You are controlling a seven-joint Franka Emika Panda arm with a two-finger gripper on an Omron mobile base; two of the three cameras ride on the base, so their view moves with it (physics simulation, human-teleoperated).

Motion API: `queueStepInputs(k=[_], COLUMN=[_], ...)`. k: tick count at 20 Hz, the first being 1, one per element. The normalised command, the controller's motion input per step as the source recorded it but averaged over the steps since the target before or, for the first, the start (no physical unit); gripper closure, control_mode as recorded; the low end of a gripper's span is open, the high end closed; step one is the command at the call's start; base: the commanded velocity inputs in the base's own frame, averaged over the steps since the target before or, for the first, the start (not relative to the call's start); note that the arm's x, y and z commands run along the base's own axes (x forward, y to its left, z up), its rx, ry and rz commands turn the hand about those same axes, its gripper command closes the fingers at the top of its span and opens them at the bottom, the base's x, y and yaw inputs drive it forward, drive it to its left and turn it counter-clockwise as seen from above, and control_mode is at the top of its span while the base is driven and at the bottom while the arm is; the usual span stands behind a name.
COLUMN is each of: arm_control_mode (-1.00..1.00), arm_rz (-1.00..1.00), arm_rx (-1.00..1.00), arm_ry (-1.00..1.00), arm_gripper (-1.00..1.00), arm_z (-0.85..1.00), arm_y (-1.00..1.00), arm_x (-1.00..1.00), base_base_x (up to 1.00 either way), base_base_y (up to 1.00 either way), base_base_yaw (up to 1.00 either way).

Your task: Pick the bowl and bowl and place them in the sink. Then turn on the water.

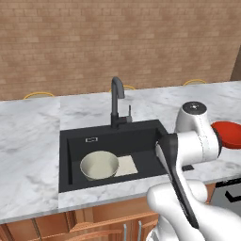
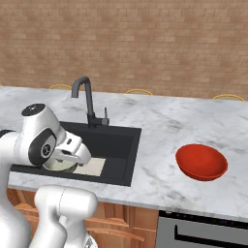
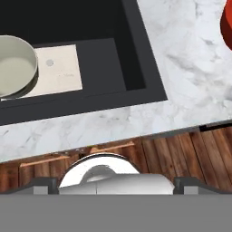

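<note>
While the cream bowl (image 1: 99,165) sits upright on the floor of the black sink (image 1: 75,139), toward its left side and touching the pale mat (image 1: 126,165) beside it, the red bowl (image 2: 201,161) rests on the marble surface (image 2: 160,126) well to the right of the basin, near the front edge. The tall black faucet (image 1: 116,101) stands at the back rim of the sink with its small lever (image 1: 130,112) just beside it. The pincer (image 3: 117,183) hangs over the front edge of the surface, between the two bowls; its tips are hard to make out in the hand view, but the jaws seem spread wide with nothing between them.
</note>
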Motion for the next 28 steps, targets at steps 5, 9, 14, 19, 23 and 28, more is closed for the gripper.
queueStepInputs(k=[5, 9, 14, 19, 23, 28], arm_control_mode=[-1.0, -1.0, -1.0, -1.0, -1.0, -1.0], arm_rz=[0.0, 0.0, -0.01, 0.0, 0.0, 0.0], arm_rx=[-0.03, -0.03, -0.03, -0.03, -0.07, -0.09], arm_ry=[0.0, 0.0, 0.0, 0.0, 0.0, 0.0], arm_gripper=[-1.0, -1.0, -1.0, -1.0, -1.0, -1.0], arm_z=[0.32, 0.29, 0.19, 0.03, 0.0, 0.0], arm_y=[-0.12, -0.19, -0.2, -0.35, -0.38, -0.32], arm_x=[-0.45, -0.46, -0.38, -0.26, -0.04, 0.0], base_base_x=[0.0, 0.0, 0.0, 0.0, 0.0, 0.0], base_base_y=[0.0, 0.0, 0.0, 0.0, 0.0, 0.0], base_base_yaw=[0.0, 0.0, 0.0, 0.0, 0.0, 0.0])
